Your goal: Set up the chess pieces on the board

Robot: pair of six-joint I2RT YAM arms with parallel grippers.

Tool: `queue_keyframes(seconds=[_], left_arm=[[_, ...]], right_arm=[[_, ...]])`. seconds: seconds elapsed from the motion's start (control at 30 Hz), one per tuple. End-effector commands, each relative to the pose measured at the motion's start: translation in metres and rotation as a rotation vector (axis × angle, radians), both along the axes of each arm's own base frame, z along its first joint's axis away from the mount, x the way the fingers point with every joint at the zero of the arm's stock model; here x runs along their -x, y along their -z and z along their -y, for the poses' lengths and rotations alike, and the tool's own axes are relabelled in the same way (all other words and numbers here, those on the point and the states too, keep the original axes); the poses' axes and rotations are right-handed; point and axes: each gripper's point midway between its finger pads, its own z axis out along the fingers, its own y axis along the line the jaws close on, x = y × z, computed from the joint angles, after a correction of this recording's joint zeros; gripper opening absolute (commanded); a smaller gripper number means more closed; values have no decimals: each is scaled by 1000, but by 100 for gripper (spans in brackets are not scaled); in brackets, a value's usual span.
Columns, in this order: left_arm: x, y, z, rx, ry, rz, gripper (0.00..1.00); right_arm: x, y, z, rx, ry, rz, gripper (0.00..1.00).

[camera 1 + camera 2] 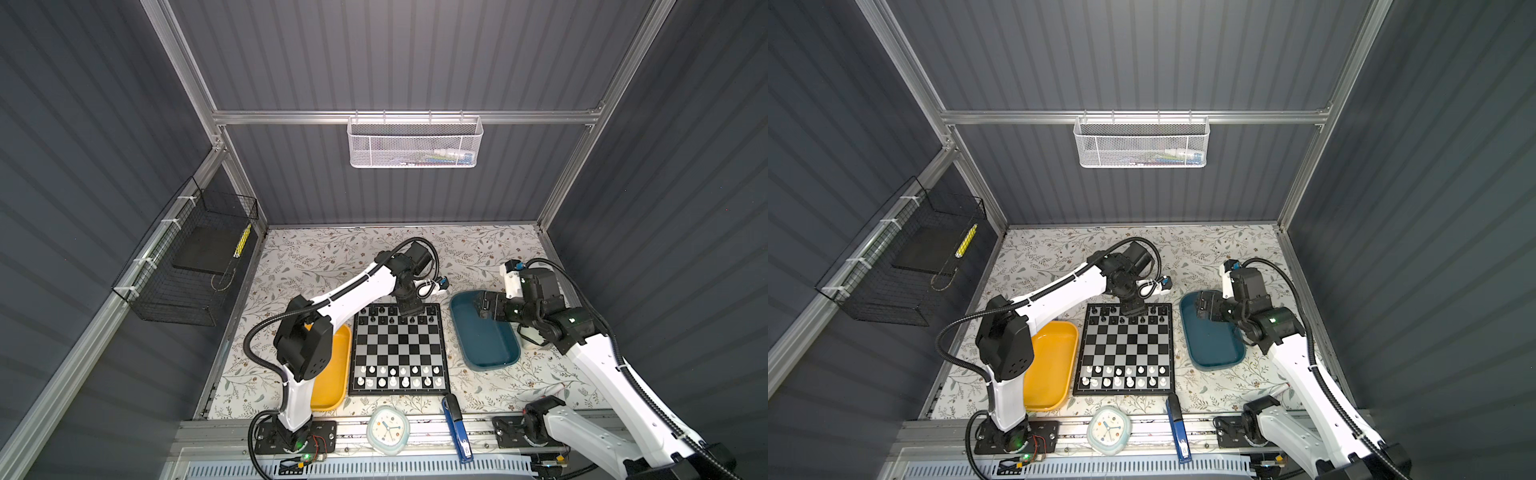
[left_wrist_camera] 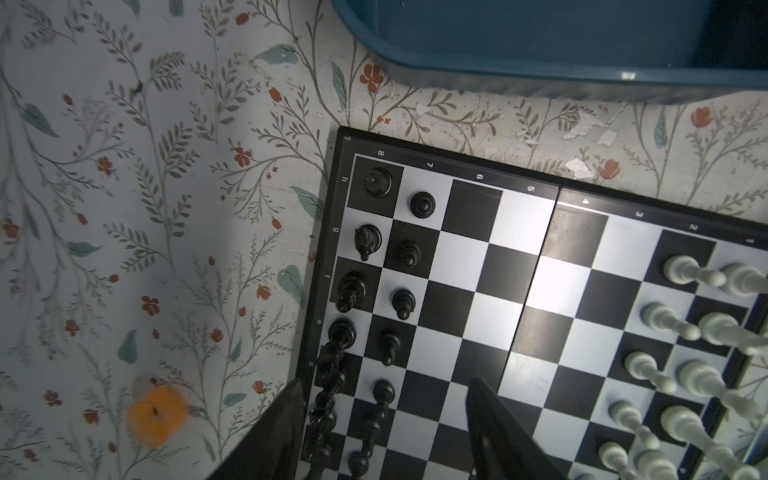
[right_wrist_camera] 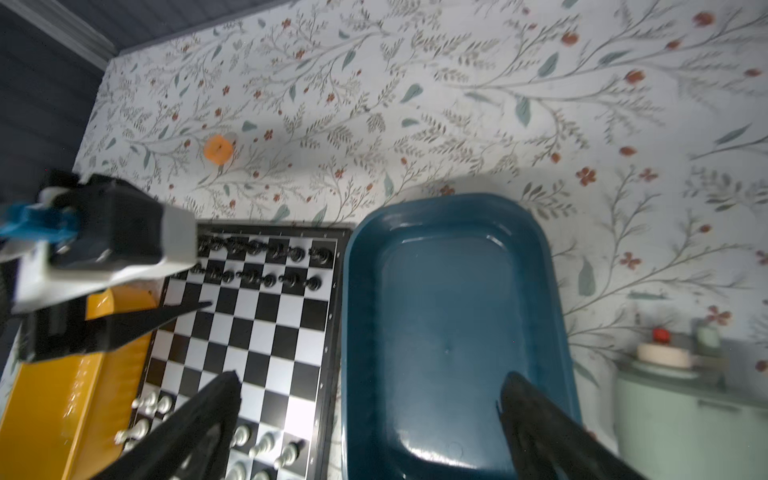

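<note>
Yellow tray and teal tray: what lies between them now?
The board lies between the yellow tray and teal tray, carrying black pieces and white pieces; both top views show it.

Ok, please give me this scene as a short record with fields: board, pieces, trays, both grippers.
board: between yellow tray and teal tray
black pieces: on the two far rows
white pieces: on the two near rows
teal tray: no pieces seen inside
left gripper: over the black rows, jaws open, holding nothing
right gripper: over the teal tray, jaws open, holding nothing
</note>
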Motion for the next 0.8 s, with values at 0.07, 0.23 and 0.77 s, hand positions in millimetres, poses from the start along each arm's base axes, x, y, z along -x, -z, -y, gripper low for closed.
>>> queue_keyframes(seconds=[0.07, 0.23, 0.77], left_arm=[[-17, -55, -27, 60, -90, 101, 98], [-53, -95, -82, 147, -290, 174, 100], [-80, -88, -251, 431, -953, 456, 100]], right_arm=[[-30, -30, 16, 179, -14, 203, 99], [-52, -40, 28, 252, 36, 485, 99], [-57, 39, 110, 254, 290, 567, 99]])
